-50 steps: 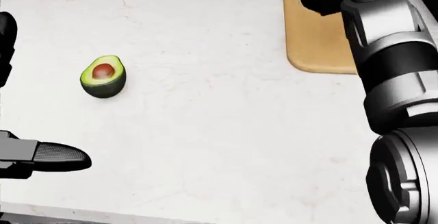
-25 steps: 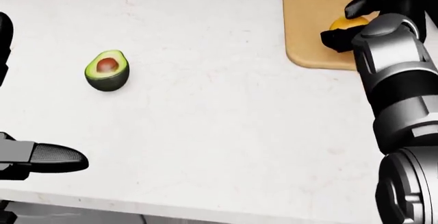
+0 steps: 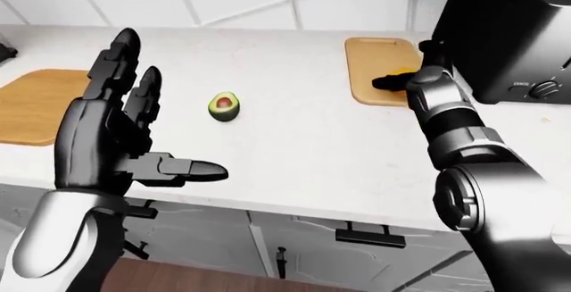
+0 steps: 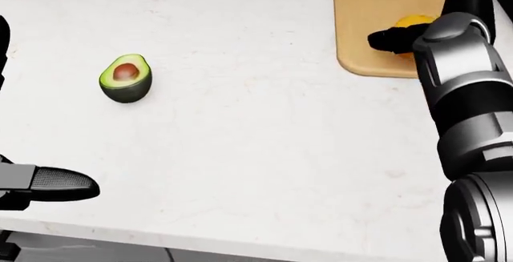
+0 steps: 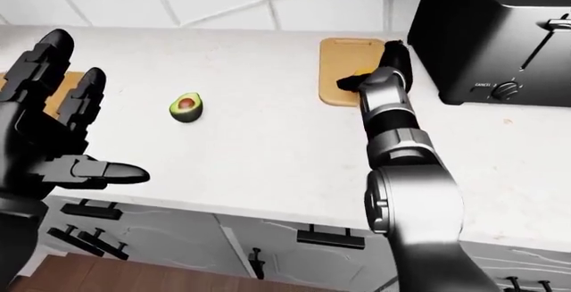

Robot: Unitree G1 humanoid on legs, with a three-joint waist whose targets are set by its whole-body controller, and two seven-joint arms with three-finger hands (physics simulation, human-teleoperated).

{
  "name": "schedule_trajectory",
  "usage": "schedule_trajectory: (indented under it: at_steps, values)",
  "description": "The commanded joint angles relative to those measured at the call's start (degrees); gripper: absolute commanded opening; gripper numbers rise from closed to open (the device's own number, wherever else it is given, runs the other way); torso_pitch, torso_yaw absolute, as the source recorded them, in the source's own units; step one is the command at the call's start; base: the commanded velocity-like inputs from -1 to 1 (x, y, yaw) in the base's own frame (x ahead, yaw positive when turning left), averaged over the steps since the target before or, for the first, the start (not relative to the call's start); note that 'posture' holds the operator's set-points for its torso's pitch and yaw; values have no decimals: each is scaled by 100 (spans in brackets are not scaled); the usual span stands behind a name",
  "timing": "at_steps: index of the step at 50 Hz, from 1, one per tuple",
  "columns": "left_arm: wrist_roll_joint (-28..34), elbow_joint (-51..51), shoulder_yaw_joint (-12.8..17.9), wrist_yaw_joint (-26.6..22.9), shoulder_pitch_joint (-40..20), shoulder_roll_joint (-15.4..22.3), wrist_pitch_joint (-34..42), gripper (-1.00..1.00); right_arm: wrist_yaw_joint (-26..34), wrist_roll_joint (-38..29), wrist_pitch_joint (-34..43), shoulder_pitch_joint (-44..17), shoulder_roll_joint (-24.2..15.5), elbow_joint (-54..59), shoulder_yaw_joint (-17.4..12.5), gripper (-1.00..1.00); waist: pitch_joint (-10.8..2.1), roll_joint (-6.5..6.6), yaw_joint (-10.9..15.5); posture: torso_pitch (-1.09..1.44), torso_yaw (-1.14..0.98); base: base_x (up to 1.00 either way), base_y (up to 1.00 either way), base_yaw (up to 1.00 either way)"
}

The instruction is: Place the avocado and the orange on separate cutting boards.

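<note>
On the right cutting board point(image 4: 365, 27), the orange point(image 4: 414, 23) sat within the right hand point(image 4: 417, 30), whose fingers' closure could not be told. A careless withdrawal might roll it off. The left hand point(image 3: 112, 134), fingers spread wide, was well apart from the halved avocado point(image 4: 125, 78) on the counter point(image 4: 264, 130).

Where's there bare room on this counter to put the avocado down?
The left cutting board is bare. White counter is open between the avocado and the right cutting board. That right board is crowded by the orange and the right robot hand.
</note>
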Motion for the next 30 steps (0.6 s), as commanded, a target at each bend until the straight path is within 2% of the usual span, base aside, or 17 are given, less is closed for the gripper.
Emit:
schedule_trajectory:
  at_steps: [1, 7, 8, 10, 12, 16, 20, 23, 24, 28, 29, 30]
  values:
    - [-15, -157, 59, 29, -148, 61, -118, 100, 31, -57, -165, -319, -107, -371, 16, 72, -179, -15, 1, 0, 0, 0, 0, 0]
    - [-85, -170, 63, 121, -309, 105, 34, 100, 284, 47, -126, -248, -153, -879, -6, 73, -160, -19, 1, 0, 0, 0, 0, 0]
    - [-112, -179, 63, 150, -365, 115, 89, 100, 417, 212, -90, -187, -96, -1129, -87, 79, -159, -21, 1, 0, 0, 0, 0, 0]
    - [-122, -158, 16, 207, -450, 150, 142, 100, 582, 351, 96, -43, 16, -1699, -51, 100, -152, -26, 1, 0, 0, 0, 0, 0]
    - [-188, -171, 29, 273, -604, 181, 286, 100, 747, 479, 403, 130, 122, -2524, -15, 100, -146, -33, -4, 0, 0, 0, 0, 0]
    - [-347, -52, -76, 525, -1213, 294, 676, 100, 1283, 581, 1543, 713, 477, -5092, 233, 100, -118, -39, 5, 0, 0, 0, 0, 0]
    - [-260, 218, -427, 688, -1591, 386, 765, 100, 1786, 325, 2528, 1220, 721, -7010, 463, 100, -69, -36, 5, 0, 0, 0, 0, 0]
    - [76, 566, -816, 577, -1581, 456, 602, 100, 2243, 124, 3049, 1502, 887, -8065, 608, 100, -53, -48, 11, 0, 0, 0, 0, 0]
    - [182, 774, -1085, 426, -1466, 406, 592, 100, 2310, 19, 3175, 1688, 978, -8529, 656, 100, -56, -50, 11, 0, 0, 0, 0, 0]
    - [1011, 1197, -1563, 64, -1580, 232, 325, 100, 2604, -316, 3467, 1864, 1104, -9162, 704, 100, -88, -59, 21, 0, 0, 0, 0, 0]
    - [1383, 1423, -1811, -18, -1641, 284, 109, 100, 2704, -398, 3587, 1919, 1125, -9381, 751, 100, -99, -61, 18, 0, 0, 0, 0, 0]
    - [1637, 1646, -1891, -144, -1655, 171, -85, 100, 2792, -468, 3660, 1965, 1153, -9524, 778, 100, -99, -65, 15, 0, 0, 0, 0, 0]
